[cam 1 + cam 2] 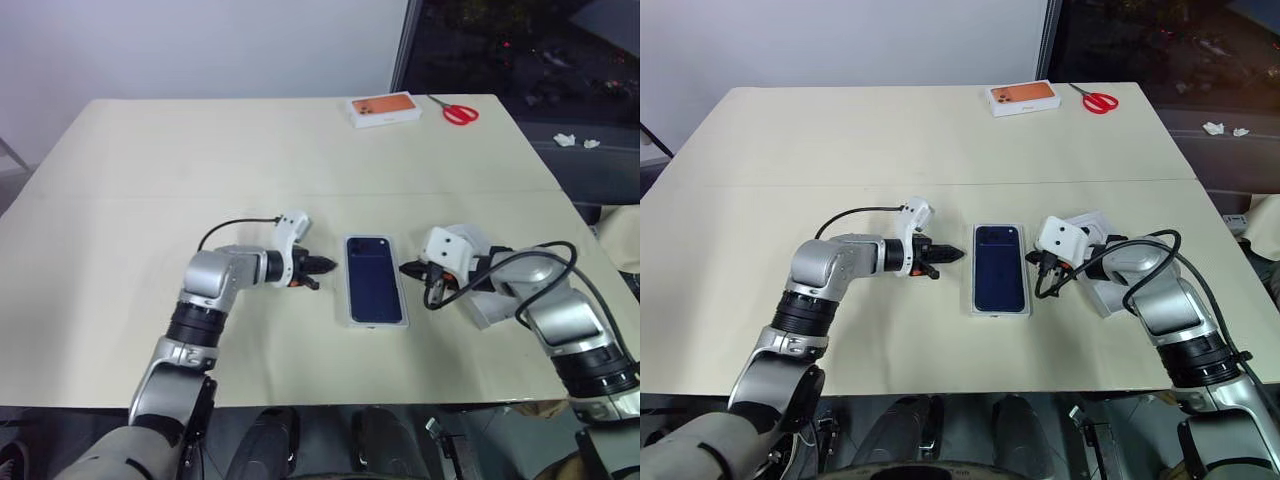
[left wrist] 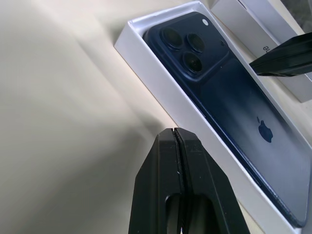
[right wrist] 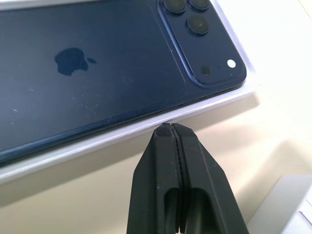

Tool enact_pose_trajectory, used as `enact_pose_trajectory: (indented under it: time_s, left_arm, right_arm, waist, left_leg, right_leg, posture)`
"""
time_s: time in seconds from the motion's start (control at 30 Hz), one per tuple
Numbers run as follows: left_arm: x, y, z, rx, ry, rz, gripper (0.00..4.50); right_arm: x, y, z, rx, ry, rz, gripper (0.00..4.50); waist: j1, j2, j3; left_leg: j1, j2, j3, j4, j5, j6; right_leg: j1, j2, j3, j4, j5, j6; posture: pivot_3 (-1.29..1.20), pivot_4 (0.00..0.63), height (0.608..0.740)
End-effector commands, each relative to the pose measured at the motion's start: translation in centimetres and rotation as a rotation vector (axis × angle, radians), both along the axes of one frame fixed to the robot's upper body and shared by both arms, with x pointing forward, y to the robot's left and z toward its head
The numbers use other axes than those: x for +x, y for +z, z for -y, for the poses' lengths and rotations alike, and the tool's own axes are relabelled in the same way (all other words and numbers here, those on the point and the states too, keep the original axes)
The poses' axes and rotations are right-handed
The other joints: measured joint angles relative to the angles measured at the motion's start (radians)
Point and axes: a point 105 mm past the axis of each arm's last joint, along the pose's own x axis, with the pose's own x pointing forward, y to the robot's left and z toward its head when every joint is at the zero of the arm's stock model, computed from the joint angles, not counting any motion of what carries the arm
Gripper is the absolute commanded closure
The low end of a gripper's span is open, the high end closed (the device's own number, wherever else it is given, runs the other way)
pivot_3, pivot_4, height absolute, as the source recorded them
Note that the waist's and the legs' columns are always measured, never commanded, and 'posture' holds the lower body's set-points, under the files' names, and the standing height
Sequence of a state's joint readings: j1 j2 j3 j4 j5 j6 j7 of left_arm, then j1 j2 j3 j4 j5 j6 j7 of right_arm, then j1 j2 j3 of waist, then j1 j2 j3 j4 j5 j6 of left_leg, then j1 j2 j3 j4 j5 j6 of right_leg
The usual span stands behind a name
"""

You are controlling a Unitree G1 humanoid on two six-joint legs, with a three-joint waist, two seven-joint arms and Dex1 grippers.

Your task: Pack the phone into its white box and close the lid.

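The dark navy phone [image 1: 373, 278] lies back-up inside the white box [image 2: 161, 83] at the middle of the table, its camera cluster at the far end. My left gripper [image 1: 328, 265] is shut and empty, hovering just left of the box with its tip pointing at it. On the other side my right gripper [image 1: 405, 268] is shut too, with nothing in it, its tip close to the box's right wall [image 3: 122, 139]. The lid [image 1: 487, 308] lies on the table beneath my right forearm, mostly hidden by the arm.
An orange-topped box [image 1: 383, 108] and red-handled scissors [image 1: 458, 111] lie at the table's far right. The cream table [image 1: 200, 180] stretches bare to the left and behind the white box. Its front edge runs close under both arms.
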State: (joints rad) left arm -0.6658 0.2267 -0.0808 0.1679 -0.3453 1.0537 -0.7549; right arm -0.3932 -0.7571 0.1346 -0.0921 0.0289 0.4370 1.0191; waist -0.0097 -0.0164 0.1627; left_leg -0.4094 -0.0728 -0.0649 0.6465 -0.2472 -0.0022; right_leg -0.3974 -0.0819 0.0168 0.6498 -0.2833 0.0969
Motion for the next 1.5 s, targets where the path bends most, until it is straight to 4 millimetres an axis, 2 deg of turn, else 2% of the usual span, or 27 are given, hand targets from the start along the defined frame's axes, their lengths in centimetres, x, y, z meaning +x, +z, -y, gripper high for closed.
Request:
enact_pose_trajectory:
  time_s: [0.03,0.1,0.23,0.33,0.37,0.5,0.63,0.7,0.83,0.93,1.03,1.23,1.33,1.5]
  left_arm:
    - [0.3,3.0,-0.7,-0.086,0.011,0.107,4.23]
    - [0.5,4.4,-1.4,-0.112,0.023,0.176,3.64]
    - [0.0,6.6,-3.4,-0.156,0.009,0.288,1.62]
    - [-0.5,6.9,-4.8,-0.168,0.001,0.315,0.08]
    - [-0.8,6.9,-5.1,-0.167,-0.006,0.334,0.02]
    - [-2.7,6.4,-6.7,-0.123,-0.104,0.465,0.02]
    - [-4.2,7.0,-7.6,-0.138,-0.166,0.579,0.02]
    - [-4.8,7.0,-8.2,-0.166,-0.179,0.57,0.02]
    - [-6.4,6.9,-8.6,-0.197,-0.236,0.591,0.02]
    - [-7.4,5.9,-8.7,-0.16,-0.28,0.578,0.02]
    - [-7.6,5.5,-8.8,-0.14,-0.284,0.586,0.02]
    - [-7.4,6.2,-8.1,-0.166,-0.262,0.618,0.02]
    - [-7.3,6.3,-7.9,-0.171,-0.259,0.62,0.0]
    - [-7.2,6.5,-7.7,-0.168,-0.254,0.625,0.0]
  right_arm:
    - [0.1,2.7,-0.1,0.077,-0.021,0.039,4.25]
    - [-0.1,3.3,0.0,0.103,-0.033,0.031,3.66]
    - [-0.5,4.5,0.0,0.187,-0.089,0.002,1.61]
    - [-0.9,5.0,0.1,0.226,-0.151,-0.019,0.07]
    - [-1.0,4.9,0.3,0.215,-0.173,-0.025,0.02]
    - [-1.1,4.2,3.4,0.092,-0.389,-0.126,0.02]
    - [-2.7,4.2,4.3,0.048,-0.471,-0.256,0.02]
    - [-2.9,4.3,4.8,0.046,-0.537,-0.285,0.02]
    - [-3.4,3.5,5.0,0.042,-0.623,-0.37,0.02]
    - [-3.8,2.3,5.2,0.011,-0.662,-0.404,0.02]
    - [-3.9,1.6,5.5,-0.003,-0.693,-0.417,0.02]
    - [-3.7,1.3,5.4,0.007,-0.713,-0.421,0.02]
    - [-3.6,1.1,5.8,-0.004,-0.741,-0.414,0.9]
    - [-3.6,0.5,6.1,-0.012,-0.766,-0.412,3.47]
  waist:
    - [0.0,0.0,0.0]
    - [0.0,0.0,0.0]
    - [-0.001,0.0,0.0]
    - [0.0,0.001,0.0]
    - [0.001,0.001,0.0]
    - [0.003,0.002,0.001]
    - [0.011,0.003,0.002]
    - [0.014,0.003,0.002]
    - [0.016,0.003,0.002]
    - [0.02,0.003,0.002]
    - [0.023,0.003,0.002]
    - [0.022,0.003,0.002]
    - [0.02,0.004,0.002]
    - [0.021,0.003,0.002]
  left_leg:
    - [0.0,0.0,0.0,0.0,0.0,0.0]
    - [0.0,0.0,0.0,0.0,0.0,0.001]
    - [0.0,0.0,0.0,-0.001,0.0,0.001]
    - [0.0,0.0,0.0,-0.001,-0.001,0.002]
    - [0.0,0.0,0.0,-0.001,-0.002,0.003]
    - [-0.001,0.0,0.0,-0.001,-0.003,0.004]
    - [-0.002,0.0,0.001,-0.001,-0.003,0.005]
    - [-0.002,0.0,0.001,-0.001,-0.004,0.006]
    - [-0.002,0.0,0.002,-0.002,-0.004,0.007]
    - [-0.004,0.0,0.002,-0.001,-0.004,0.007]
    - [-0.004,0.0,0.003,-0.001,-0.004,0.007]
    - [-0.007,0.0,0.003,0.0,-0.004,0.007]
    - [-0.008,0.0,0.003,0.0,-0.004,0.007]
    - [-0.008,0.0,0.003,0.0,-0.004,0.007]
  right_leg:
    - [0.0,0.0,0.0,0.0,0.0,0.0]
    - [0.0,0.0,0.0,0.0,0.0,0.0]
    - [0.0,0.0,0.001,0.0,0.0,0.0]
    - [0.0,-0.001,0.001,0.0,0.0,0.0]
    - [0.0,-0.001,0.001,0.0,0.0,0.0]
    - [-0.001,-0.002,0.001,-0.001,0.0,-0.001]
    - [-0.002,-0.004,0.001,-0.002,0.0,-0.001]
    - [-0.002,-0.004,0.001,-0.002,0.0,-0.001]
    - [-0.002,-0.005,0.001,-0.003,0.0,-0.001]
    - [-0.003,-0.005,0.001,-0.003,0.0,-0.001]
    - [-0.004,-0.005,0.001,-0.003,0.0,-0.001]
    - [-0.007,-0.005,0.001,-0.002,0.0,-0.001]
    - [-0.008,-0.005,0.001,-0.002,0.0,-0.001]
    - [-0.008,-0.004,0.001,-0.002,0.0,-0.001]
  posture:
    - [0.0,0.15,0.74]
    - [0.0,0.15,0.74]
    - [0.0,0.15,0.74]
    - [0.0,0.15,0.74]
    - [0.0,0.15,0.74]
    - [0.0,0.15,0.74]
    - [0.0,0.15,0.74]
    - [0.0,0.15,0.74]
    - [0.0,0.15,0.74]
    - [0.0,0.15,0.74]
    - [0.0,0.15,0.74]
    - [0.0,0.15,0.74]
    - [0.0,0.15,0.74]
    - [0.0,0.15,0.74]
